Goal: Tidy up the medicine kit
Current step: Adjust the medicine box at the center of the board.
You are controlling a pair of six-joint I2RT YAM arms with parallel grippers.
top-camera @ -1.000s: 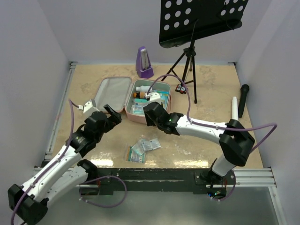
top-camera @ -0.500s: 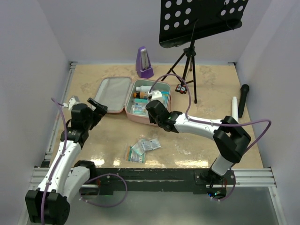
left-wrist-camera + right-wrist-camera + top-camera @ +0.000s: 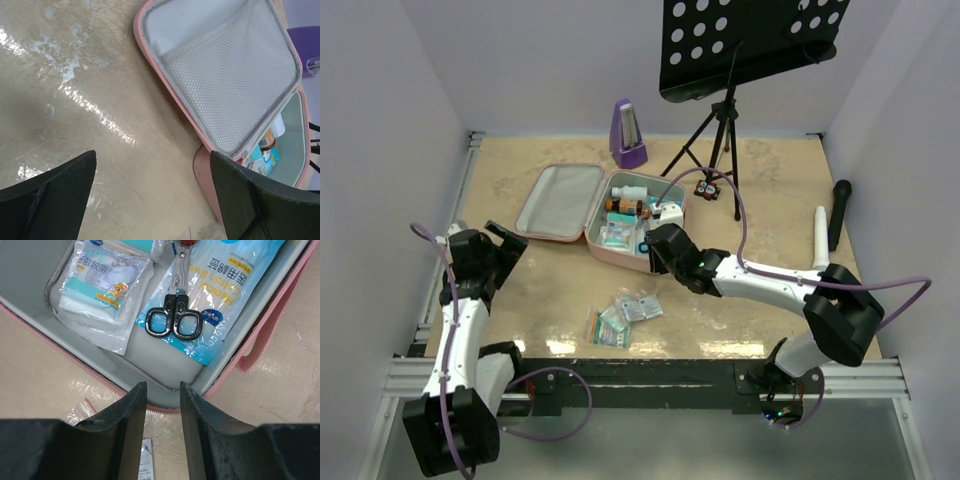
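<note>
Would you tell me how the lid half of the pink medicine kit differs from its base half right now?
The lid half lies folded open, and its grey mesh pocket looks empty, while the base half holds scissors and packets. The lid half looks shallow; the base half is a deeper tray. Both are pink outside with rounded corners, joined along one side.

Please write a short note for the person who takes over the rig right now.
Left hand: wide open, empty, over the table left of the medicine kit.
Right hand: narrowly open, empty, above the kit's near wall.
Kit: open, lid flat. Inside: scissors, cotton swab pack, white sealed pack.
To do: small packets lie in front of the kit; put them in, close the lid.
</note>
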